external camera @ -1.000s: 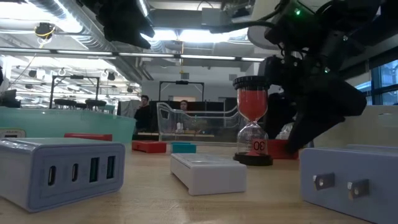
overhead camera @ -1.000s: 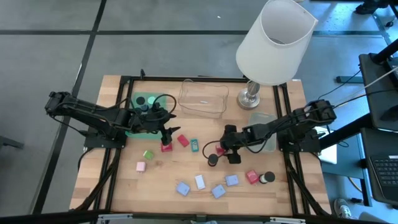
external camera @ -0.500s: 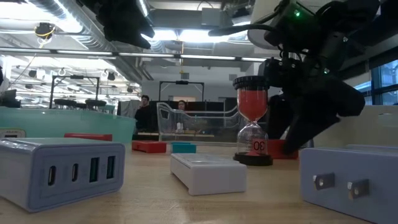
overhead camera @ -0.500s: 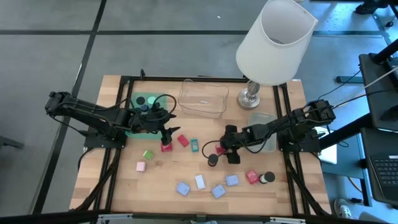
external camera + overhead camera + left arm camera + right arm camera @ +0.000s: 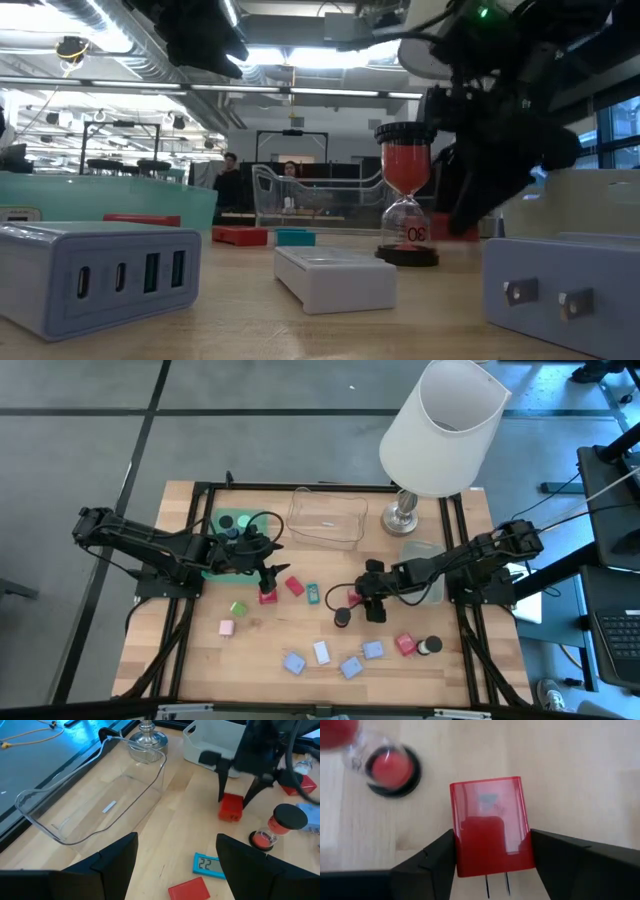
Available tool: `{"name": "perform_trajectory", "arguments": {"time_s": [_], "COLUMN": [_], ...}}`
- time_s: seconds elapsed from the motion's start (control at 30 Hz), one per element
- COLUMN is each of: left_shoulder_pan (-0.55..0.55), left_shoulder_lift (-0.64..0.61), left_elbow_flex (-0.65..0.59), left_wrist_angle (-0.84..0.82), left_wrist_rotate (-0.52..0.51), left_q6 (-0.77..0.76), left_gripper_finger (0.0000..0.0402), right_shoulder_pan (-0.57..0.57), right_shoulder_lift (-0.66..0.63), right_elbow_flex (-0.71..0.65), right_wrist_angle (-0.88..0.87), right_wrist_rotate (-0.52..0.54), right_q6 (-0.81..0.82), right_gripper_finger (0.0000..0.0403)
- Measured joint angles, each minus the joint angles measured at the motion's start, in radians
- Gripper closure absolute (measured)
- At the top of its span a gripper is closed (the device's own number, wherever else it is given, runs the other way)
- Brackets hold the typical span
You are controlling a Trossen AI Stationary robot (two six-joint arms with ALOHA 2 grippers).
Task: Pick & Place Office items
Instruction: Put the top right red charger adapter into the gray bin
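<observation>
Two dark fingers of the right claw (image 5: 492,852) pinch a red plug block (image 5: 491,825) mid-counter (image 5: 260,660), its lower edge in plain view between them. Left claw (image 5: 175,862) hangs open, holding nothing, near the clear tray (image 5: 95,795).

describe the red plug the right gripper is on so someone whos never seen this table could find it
Start at the big white lamp at the back of the table and come toward the middle, where the right gripper reaches in. The red charger sits between its fingers, beside a small red sand timer. Unlike the other red blocks, it shows two metal prongs at one end.
</observation>
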Motion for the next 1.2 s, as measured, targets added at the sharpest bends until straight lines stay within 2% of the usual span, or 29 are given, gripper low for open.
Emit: {"name": "perform_trajectory", "arguments": {"time_s": [0.27, 0.43, 0.57, 0.83, 1.03, 1.2], "left_shoulder_pan": [0.000, 0.000, 0.000, 0.000, 0.001, 0.001], "left_shoulder_lift": [0.000, 0.000, 0.000, 0.000, 0.000, 0.000], "left_elbow_flex": [0.000, 0.000, 0.000, 0.000, 0.000, 0.000], "left_wrist_angle": [0.001, 0.001, 0.001, -0.012, -0.049, -0.053], "left_wrist_rotate": [-0.002, -0.002, -0.003, -0.104, -0.114, -0.114], "left_q6": [-0.002, -0.010, -0.011, -0.011, -0.011, -0.011], "left_gripper_finger": [0.0136, 0.0136, 0.0136, 0.0136, 0.0136, 0.0136], "right_shoulder_pan": [0.000, 0.000, 0.000, 0.000, 0.013, 0.026], "right_shoulder_lift": [-0.237, -0.410, -0.500, -0.532, -0.530, -0.530], "right_elbow_flex": [0.000, 0.000, 0.000, 0.000, 0.000, -0.026], "right_wrist_angle": [-0.141, -0.302, -0.444, -0.754, -0.959, -0.989], "right_wrist_rotate": [0.153, 0.265, 0.318, 0.297, 0.255, 0.249], "right_q6": [0.193, 0.412, 0.586, 0.865, 1.013, 1.098], "right_gripper_finger": [0.0180, 0.0181, 0.0181, 0.0180, 0.0180, 0.0180]}}
